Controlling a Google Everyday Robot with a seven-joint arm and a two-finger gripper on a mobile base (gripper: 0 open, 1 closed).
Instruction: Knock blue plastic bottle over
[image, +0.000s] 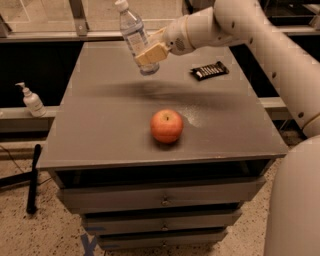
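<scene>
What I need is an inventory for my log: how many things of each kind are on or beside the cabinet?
Bottles: 2 (blue plastic bottle, tilted at the gripper over the cabinet far side; pump bottle, off to the left)
Apples: 1
Black wrapped bars: 1
Total: 4

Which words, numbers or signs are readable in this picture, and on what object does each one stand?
"X": a blue mark on the floor by the cabinet; it looks like this letter.
Label of the bottle: too blurred to read. The gripper is against the lower part of the bottle.
White print on the black wrapper: too small to read.
Soap dispenser: no text visible.
</scene>
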